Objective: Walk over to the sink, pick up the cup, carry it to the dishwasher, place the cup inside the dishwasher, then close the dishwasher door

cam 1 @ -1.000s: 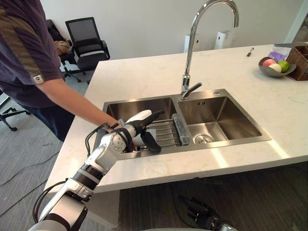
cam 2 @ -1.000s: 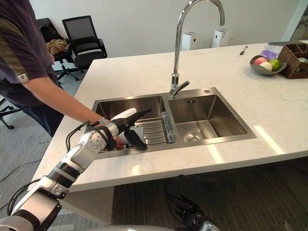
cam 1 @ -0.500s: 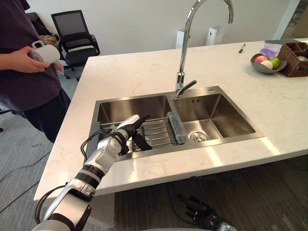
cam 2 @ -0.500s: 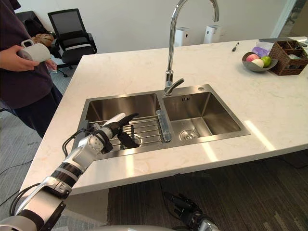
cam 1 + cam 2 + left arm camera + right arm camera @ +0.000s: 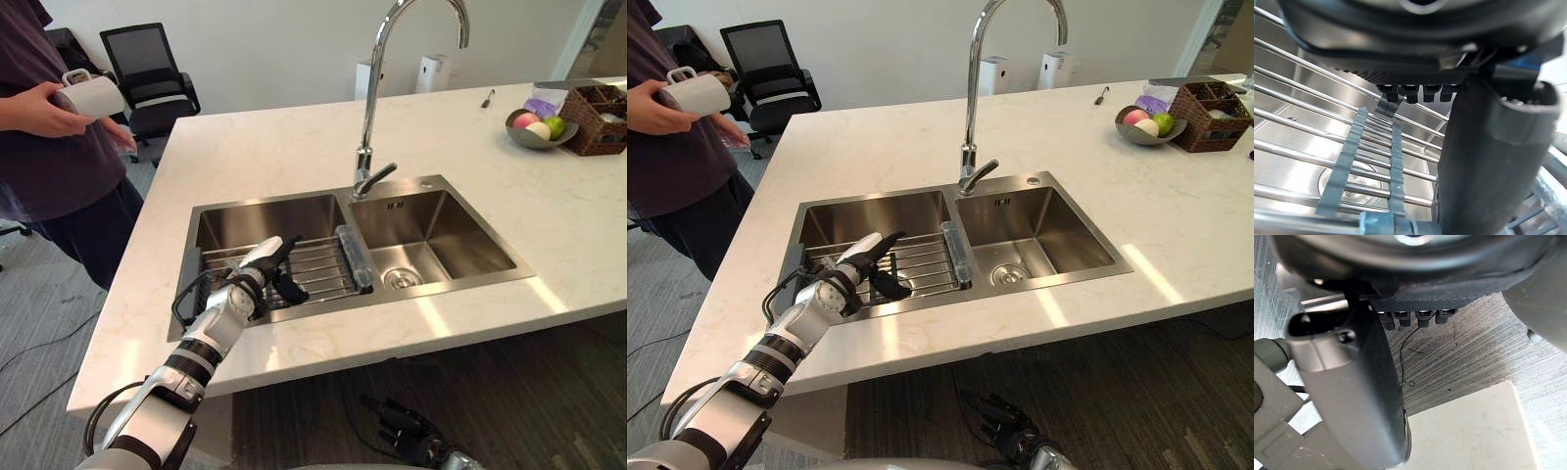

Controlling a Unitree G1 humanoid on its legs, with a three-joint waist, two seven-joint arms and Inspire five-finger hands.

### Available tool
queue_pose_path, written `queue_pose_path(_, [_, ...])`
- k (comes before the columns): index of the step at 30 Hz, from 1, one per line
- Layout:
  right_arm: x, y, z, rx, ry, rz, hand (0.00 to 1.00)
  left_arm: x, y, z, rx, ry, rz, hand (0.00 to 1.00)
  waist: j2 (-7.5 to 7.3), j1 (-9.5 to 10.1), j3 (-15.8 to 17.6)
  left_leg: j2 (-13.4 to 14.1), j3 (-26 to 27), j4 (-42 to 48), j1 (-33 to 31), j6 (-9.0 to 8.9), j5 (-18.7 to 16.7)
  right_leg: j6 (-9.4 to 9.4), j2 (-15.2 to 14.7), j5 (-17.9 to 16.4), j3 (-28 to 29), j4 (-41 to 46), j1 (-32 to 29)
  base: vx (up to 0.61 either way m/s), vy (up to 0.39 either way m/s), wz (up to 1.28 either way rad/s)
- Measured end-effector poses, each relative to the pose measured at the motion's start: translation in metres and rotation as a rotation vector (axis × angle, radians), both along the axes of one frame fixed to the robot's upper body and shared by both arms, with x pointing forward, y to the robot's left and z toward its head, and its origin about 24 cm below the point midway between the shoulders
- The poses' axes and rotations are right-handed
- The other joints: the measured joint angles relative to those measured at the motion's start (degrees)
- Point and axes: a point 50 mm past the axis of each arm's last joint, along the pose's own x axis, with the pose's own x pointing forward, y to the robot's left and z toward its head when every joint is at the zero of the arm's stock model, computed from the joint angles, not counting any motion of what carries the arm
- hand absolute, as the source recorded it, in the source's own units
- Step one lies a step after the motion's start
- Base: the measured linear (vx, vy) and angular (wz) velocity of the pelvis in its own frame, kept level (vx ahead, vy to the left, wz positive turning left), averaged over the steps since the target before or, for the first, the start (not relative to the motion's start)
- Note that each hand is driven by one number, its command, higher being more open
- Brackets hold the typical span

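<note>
My left hand (image 5: 263, 272) hangs loose and empty over the wire rack (image 5: 323, 259) in the sink (image 5: 446, 186), left basin. The white cup (image 5: 95, 95) sits in a person's hand (image 5: 34, 110) beside the counter (image 5: 294, 147), well apart. My right hand (image 5: 409, 433) dangles relaxed below the countertop

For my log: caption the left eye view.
Left hand empty at the sink rack; person beside the counter holds the white cup.
</note>
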Motion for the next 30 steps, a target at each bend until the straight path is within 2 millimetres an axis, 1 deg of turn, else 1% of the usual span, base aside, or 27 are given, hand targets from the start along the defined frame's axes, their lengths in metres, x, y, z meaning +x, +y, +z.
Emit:
queue_pose_path(1, [0.0,0.0,0.0,0.0,0.0,0.0,1.0,0.001,0.002,0.002,-0.019,-0.003,0.007,1.0,0.01,0.0,0.01,0.0,-0.03,-0.03,-0.01,0.0,0.0,0.0,0.01,0.0,-0.03,-0.01,0.01,0.0,-0.03,0.01])
queue_pose_path(2, [0.0,0.0,0.0,0.0,-0.001,-0.001,1.0,0.001,0.006,0.007,-0.043,-0.015,0.014,1.0,0.02,0.02,0.02,0.0,-0.15,-0.05,-0.03,0.0,0.0,0.01,0.01,0.01,-0.08,-0.01,0.03,0.0,0.0,0.0])
queue_pose_path(4, [-0.001,-0.001,0.0,0.0,-0.001,-0.011,1.0,0.003,0.007,0.018,-0.065,-0.049,0.005,1.0,0.03,0.33,0.03,-0.02,-0.22,-0.02,-0.18,0.0,0.0,0.01,-0.03,0.0,-0.02,-0.02,-0.04,0.0,0.0,0.0])
queue_pose_path(5, [-0.002,-0.002,0.0,0.001,-0.001,-0.018,1.0,0.003,0.006,0.036,-0.093,-0.11,-0.018,1.0,0.0,0.98,0.11,-0.05,-0.29,0.0,-0.25,0.0,0.0,0.01,-0.07,0.0,-0.04,-0.02,-0.06,0.0,0.0,0.0])
queue_pose_path(6, [-0.003,-0.003,0.0,0.002,0.0,-0.021,1.0,0.003,0.005,0.044,-0.109,-0.139,-0.025,1.0,0.0,1.24,0.11,-0.06,-0.32,0.01,-0.25,0.0,0.0,0.01,-0.08,0.0,-0.06,-0.01,-0.04,-0.01,-0.02,0.05])
queue_pose_path(7, [-0.003,-0.003,0.0,0.005,-0.003,-0.027,1.0,0.003,0.006,0.061,-0.133,-0.2,-0.038,1.0,0.0,1.47,0.11,-0.07,-0.5,0.05,-0.35,0.01,0.0,0.0,-0.12,-0.01,-0.17,0.0,-0.02,-0.01,-0.008,0.05])
queue_pose_path(8, [-0.003,-0.004,0.0,0.006,-0.004,-0.029,1.0,0.003,0.007,0.07,-0.141,-0.23,-0.044,1.0,0.0,1.51,0.11,-0.07,-0.61,0.1,-0.42,0.01,-0.01,0.0,-0.15,-0.02,-0.25,0.0,-0.01,0.0,-0.004,0.06])
queue_pose_path(10, [-0.003,-0.005,0.001,0.012,-0.006,-0.049,1.0,0.0,0.012,0.099,-0.184,-0.325,-0.058,1.0,0.01,1.8,0.11,-0.06,-0.89,0.32,-0.43,0.03,-0.02,-0.06,-0.2,-0.09,-0.53,0.01,0.23,0.0,0.0,0.06])
queue_pose_path(11, [-0.004,-0.005,0.001,0.013,-0.006,-0.051,1.0,0.0,0.013,0.104,-0.186,-0.341,-0.064,1.0,0.01,1.93,0.11,-0.04,-1.0,0.35,-0.43,0.03,-0.02,-0.07,-0.2,-0.1,-0.64,0.01,0.29,-0.01,-0.006,0.09])
queue_pose_path(12, [-0.005,-0.004,0.0,0.014,-0.003,-0.051,1.0,0.0,0.015,0.114,-0.186,-0.364,-0.076,1.0,0.01,2.3,0.11,-0.01,-1.26,0.48,-0.43,0.06,-0.04,-0.14,-0.24,-0.16,-0.92,0.03,0.47,-0.03,-0.012,0.08])
queue_pose_path(14, [-0.006,-0.004,0.0,0.017,0.004,-0.05,1.0,0.0,0.015,0.12,-0.193,-0.363,-0.1,1.0,0.02,2.86,0.1,-0.01,-1.5,0.63,-0.46,0.09,-0.06,-0.17,-0.31,-0.18,-1.15,0.05,0.59,-0.05,-0.023,0.08])
queue_pose_path(18, [-0.007,-0.005,0.0,0.021,0.006,-0.06,1.0,-0.003,0.019,0.126,-0.154,-0.323,-0.16,1.0,0.05,2.88,0.05,-0.15,-2.14,0.67,-0.67,0.17,-0.02,-0.16,-0.5,-0.19,-1.65,0.03,0.7,-0.05,-0.026,0.07])
queue_pose_path(22, [-0.008,-0.006,0.0,0.025,0.003,-0.066,1.0,0.0,0.021,0.138,-0.133,-0.278,-0.197,1.0,0.05,2.99,-0.08,-0.22,-2.47,0.67,-1.15,0.24,0.04,-0.14,-0.56,-0.17,-1.95,-0.01,0.43,-0.01,-0.019,0.03])
queue_pose_path(26, [-0.008,-0.006,0.0,0.026,0.003,-0.065,1.0,0.003,0.023,0.155,-0.108,-0.3,-0.216,1.0,0.1,3.04,-0.17,-0.17,-2.69,0.67,-1.34,0.24,0.04,-0.14,-0.53,-0.16,-2.22,-0.13,0.43,0.0,-0.014,0.02])
queue_pose_path(30, [-0.008,-0.006,0.0,0.026,0.005,-0.066,1.0,0.004,0.025,0.162,-0.09,-0.314,-0.217,1.0,0.13,3.02,-0.31,-0.15,-2.71,0.68,-1.36,0.24,0.05,-0.14,-0.54,-0.16,-2.27,-0.15,0.44,-0.01,-0.006,0.0])
